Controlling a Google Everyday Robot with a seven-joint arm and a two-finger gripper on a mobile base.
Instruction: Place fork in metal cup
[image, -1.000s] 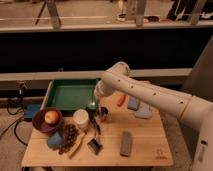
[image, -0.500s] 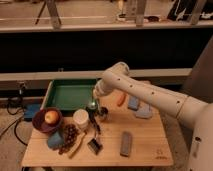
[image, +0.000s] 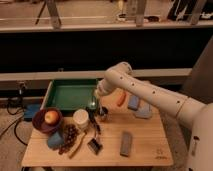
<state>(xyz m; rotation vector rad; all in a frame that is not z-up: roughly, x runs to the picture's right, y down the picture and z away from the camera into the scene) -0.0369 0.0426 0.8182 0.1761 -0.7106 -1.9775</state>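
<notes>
The gripper (image: 98, 101) is seen clamped on the thin, stiff, slippery fork (image: 96, 98) at its handle, held just above the metal cup (image: 103, 114) below it.

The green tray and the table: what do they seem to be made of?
The green tray looks like plastic: uniform green colour, smooth floor, raised rim. The table looks like light wood with a matte finish, though grain is hard to see. The gripper hangs shut over the metal cup, whose dark reflective side suggests steel.
</notes>
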